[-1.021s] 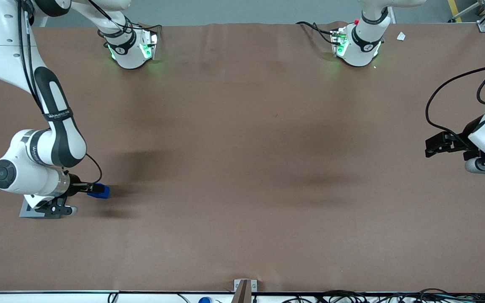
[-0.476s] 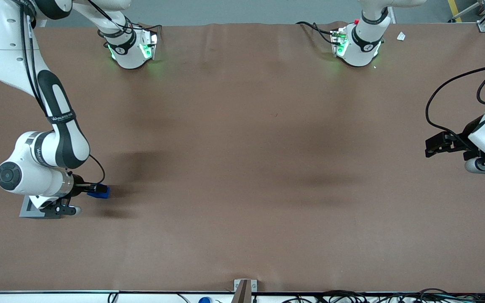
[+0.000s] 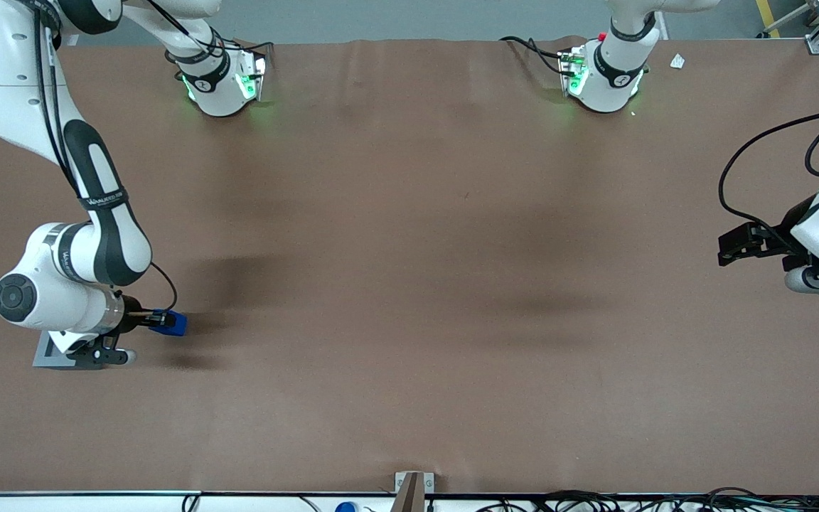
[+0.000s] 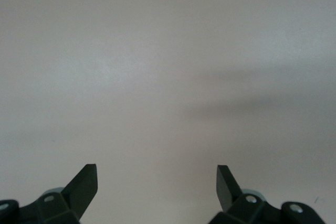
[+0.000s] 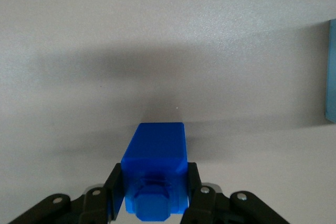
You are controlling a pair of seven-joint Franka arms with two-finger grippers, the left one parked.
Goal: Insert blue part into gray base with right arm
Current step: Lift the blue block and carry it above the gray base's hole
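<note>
My right arm's gripper (image 3: 161, 321) is shut on the blue part (image 3: 170, 323), a small bright-blue block, low over the brown table at the working arm's end. In the right wrist view the black fingers (image 5: 115, 182) clamp both sides of the blue part (image 5: 155, 156); my gripper (image 5: 155, 184) holds it upright. I cannot tell whether it touches the table. The gray base (image 3: 45, 354) stands beside the gripper, slightly nearer the front camera, mostly hidden under my wrist. Its pale edge (image 5: 331, 72) shows in the right wrist view.
The brown table cover (image 3: 409, 284) stretches toward the parked arm's end. Both arm bases (image 3: 221, 78) stand at the table's edge farthest from the front camera. A small bracket (image 3: 413, 487) sits at the near edge.
My wrist has come down slightly and my gripper has closed on the blue part. The blue part has hardly moved. The gray base has not moved.
</note>
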